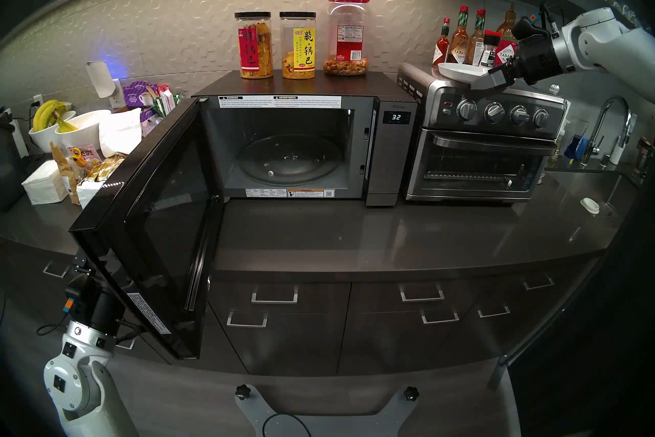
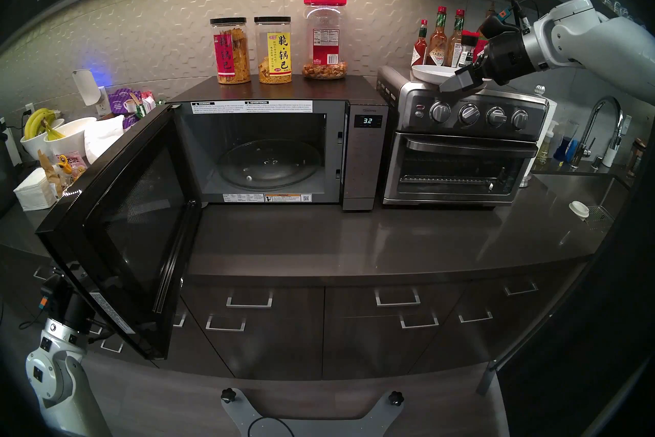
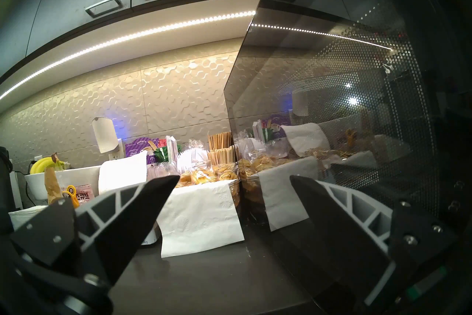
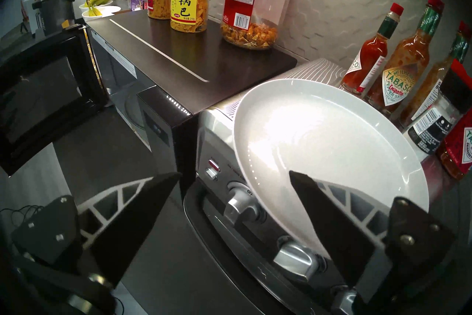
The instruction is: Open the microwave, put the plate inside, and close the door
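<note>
Head left, microwave (image 1: 304,142): you are looking at it sitting on the bench (image 1: 407,234) with its cavity showing and the glass turntable (image 1: 287,159) lying bare inside.
Head left, door (image 1: 152,223): it is standing swung wide toward you on the left side, partly hiding the left claw behind its lower edge.
Head left, plate (image 1: 460,71): it is resting on top of the toaster oven (image 1: 482,142), just in front of the sauce bottles (image 1: 471,39).
Head left, right claw (image 1: 491,80): it is hovering at the plate's near right rim, pointing left and slightly down.
Head right, plate (image 2: 434,72): you are seeing the same layout, the plate sitting on the toaster oven (image 2: 460,149) with the right claw (image 2: 459,82) at its edge.
Head right, snack jars (image 2: 276,49): three are standing on the microwave (image 2: 280,149) roof.
Left wrist, left claw (image 3: 235,179): its fingers are standing wide apart, holding nothing, beside the outer glass of the door (image 3: 344,102).
Left wrist, snack basket (image 3: 204,176): it is sitting on the bench beyond the fingertips, lined with white napkin.
Right wrist, right claw (image 4: 235,173): its jaws are standing wide, one finger over the plate (image 4: 332,133) and the other off its left side, over the toaster oven's front; whether either is touching the plate you cannot tell.
Right wrist, door (image 4: 46,92): it is hanging open at the far left.
</note>
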Available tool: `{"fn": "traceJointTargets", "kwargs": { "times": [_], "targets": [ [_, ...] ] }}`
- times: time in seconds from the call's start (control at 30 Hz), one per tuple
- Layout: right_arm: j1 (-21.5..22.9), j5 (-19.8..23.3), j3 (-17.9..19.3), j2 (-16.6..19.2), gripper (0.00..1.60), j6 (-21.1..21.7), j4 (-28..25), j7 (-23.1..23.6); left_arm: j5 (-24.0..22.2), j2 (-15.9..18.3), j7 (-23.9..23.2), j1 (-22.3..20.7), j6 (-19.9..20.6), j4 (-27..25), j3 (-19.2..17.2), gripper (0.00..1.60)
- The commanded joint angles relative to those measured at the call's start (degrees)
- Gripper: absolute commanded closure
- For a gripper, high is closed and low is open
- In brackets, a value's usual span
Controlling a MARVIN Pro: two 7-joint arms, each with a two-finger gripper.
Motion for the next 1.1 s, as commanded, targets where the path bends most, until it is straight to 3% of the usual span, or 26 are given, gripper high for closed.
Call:
{"fn": "traceJointTargets", "kwargs": {
  "times": [0.0, 0.1, 0.13, 0.17, 0.27, 0.3, 0.37, 0.4, 0.63, 1.07],
  "targets": [
    [0.9, 0.3, 0.8, 0.6, 0.00, -0.8, -1.1, -1.6, -0.1, -0.1, -0.1, 0.1, -0.1, -1.2, 0.0, 0.00],
    [0.9, 0.1, 0.9, 0.8, 0.07, -0.9, -1.5, -2.1, -0.1, -0.1, -0.1, 0.1, -0.1, -1.2, 0.0, 0.00],
    [0.9, 0.1, 0.9, 0.8, 0.30, -0.9, -1.6, -2.3, -0.1, -0.1, -0.1, 0.1, -0.1, -1.2, 0.0, 0.00],
    [0.9, 0.1, 0.9, 0.9, 0.85, -1.0, -1.7, -2.5, -0.1, -0.1, -0.1, 0.1, -0.1, -1.2, 0.0, 0.00],
    [1.0, 0.1, 1.0, 1.1, 1.09, -1.1, -2.1, -2.9, -0.1, -0.1, -0.1, 0.1, -0.1, -1.2, 0.0, 0.00],
    [1.0, 0.1, 1.0, 1.2, 1.27, -1.2, -2.2, -3.1, -0.1, -0.1, -0.1, 0.1, -0.1, -1.2, 0.0, 0.00],
    [1.0, 0.0, 1.1, 1.3, 1.34, -1.3, -2.3, -3.3, -0.1, -0.1, -0.1, 0.1, -0.1, -1.2, 0.0, 0.00],
    [1.1, 0.0, 1.1, 1.4, 1.58, -1.3, -2.4, -3.3, -0.1, -0.1, -0.1, 0.1, -0.1, -1.2, 0.0, 0.00],
    [1.8, -0.5, 1.1, 2.4, 1.60, -2.0, -3.7, -3.4, -0.1, -0.1, -0.1, 0.1, -0.1, -1.2, 0.0, 0.00],
    [8.2, -1.5, 2.3, 7.3, 1.60, -0.8, -6.1, 1.0, -0.2, -0.1, -0.1, 0.0, -0.1, -1.1, 0.0, 0.00]
  ]
}}
